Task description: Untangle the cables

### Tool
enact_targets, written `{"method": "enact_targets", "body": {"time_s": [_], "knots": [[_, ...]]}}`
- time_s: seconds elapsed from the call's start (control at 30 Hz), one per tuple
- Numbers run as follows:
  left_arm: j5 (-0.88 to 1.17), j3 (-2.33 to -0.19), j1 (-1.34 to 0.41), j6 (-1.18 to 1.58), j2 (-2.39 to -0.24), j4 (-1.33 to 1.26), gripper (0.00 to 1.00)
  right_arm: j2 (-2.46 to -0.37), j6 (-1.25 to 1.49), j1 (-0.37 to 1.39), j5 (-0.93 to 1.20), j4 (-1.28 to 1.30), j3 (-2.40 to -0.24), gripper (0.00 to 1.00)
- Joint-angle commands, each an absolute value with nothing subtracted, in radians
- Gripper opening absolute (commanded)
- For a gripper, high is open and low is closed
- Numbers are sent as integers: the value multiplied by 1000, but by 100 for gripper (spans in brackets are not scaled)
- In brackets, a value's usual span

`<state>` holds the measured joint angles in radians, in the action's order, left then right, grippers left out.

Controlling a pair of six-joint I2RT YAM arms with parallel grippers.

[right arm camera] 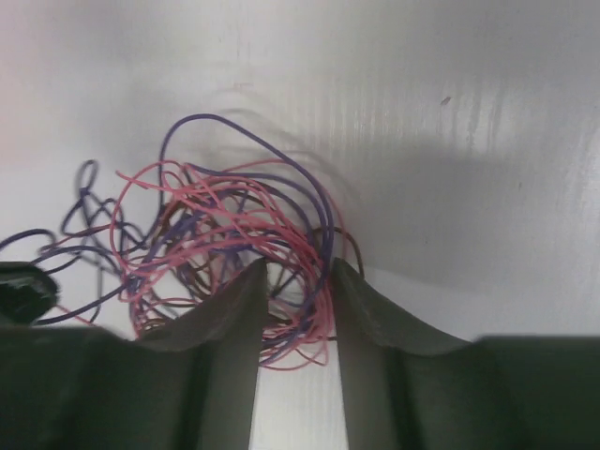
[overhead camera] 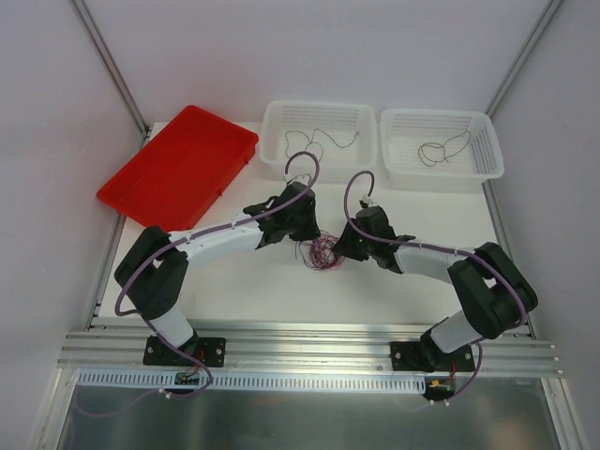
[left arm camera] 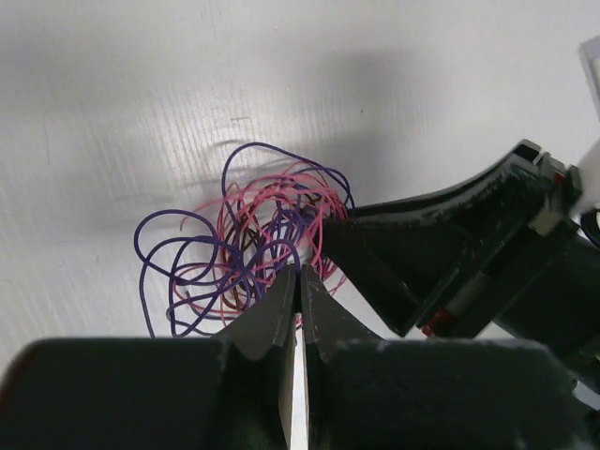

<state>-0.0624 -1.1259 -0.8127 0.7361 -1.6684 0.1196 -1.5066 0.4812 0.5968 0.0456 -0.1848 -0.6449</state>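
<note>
Now, on the white worktop point(overhead camera: 244, 281), we see the cables point(overhead camera: 322, 251) tangled between both arms. The right end effector point(right arm camera: 298, 272) stands half-open astride some strands, and the left end effector point(left arm camera: 298, 274) is pinched closed at the tangle's edge.

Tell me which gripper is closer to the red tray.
Left. The left gripper sits on the tray-facing side of the tangled cables, below-right of the red tray in the top view; the right gripper is across the tangle, farther away.
</note>
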Motion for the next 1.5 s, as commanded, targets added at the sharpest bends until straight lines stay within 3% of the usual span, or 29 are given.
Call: {"method": "enact_targets", "body": {"time_s": [0.0, 0.07, 0.17, 0.77, 1.27, 1.3, 1.4, 1.43, 1.47], "knots": [[-89, -1108, -824, 704, -1559, 120, 0, -1526, 522, 594, 68, -281, -655, 29], [-121, -1091, -822, 690, -1507, 129, 0, -1508, 511, 589, 55, -256, -641, 12], [-199, -1075, -818, 660, -1429, 164, 0, -1444, 474, 581, 31, -200, -624, 1], [-383, -900, -503, 588, -862, 417, 0, -933, 241, 393, -190, 350, -646, 1], [-558, -1055, -448, 520, -709, 724, 0, -784, 138, 262, -192, 621, -779, 1], [-542, -1068, -448, 531, -703, 727, 0, -799, 137, 262, -155, 620, -772, 2], [-419, -1078, -448, 545, -703, 723, 0, -831, 158, 262, -66, 600, -749, 23], [-391, -1077, -448, 549, -721, 721, 0, -845, 163, 264, -46, 582, -730, 37], [-323, -1074, -448, 552, -730, 716, 0, -850, 166, 265, -29, 572, -723, 42]]}}
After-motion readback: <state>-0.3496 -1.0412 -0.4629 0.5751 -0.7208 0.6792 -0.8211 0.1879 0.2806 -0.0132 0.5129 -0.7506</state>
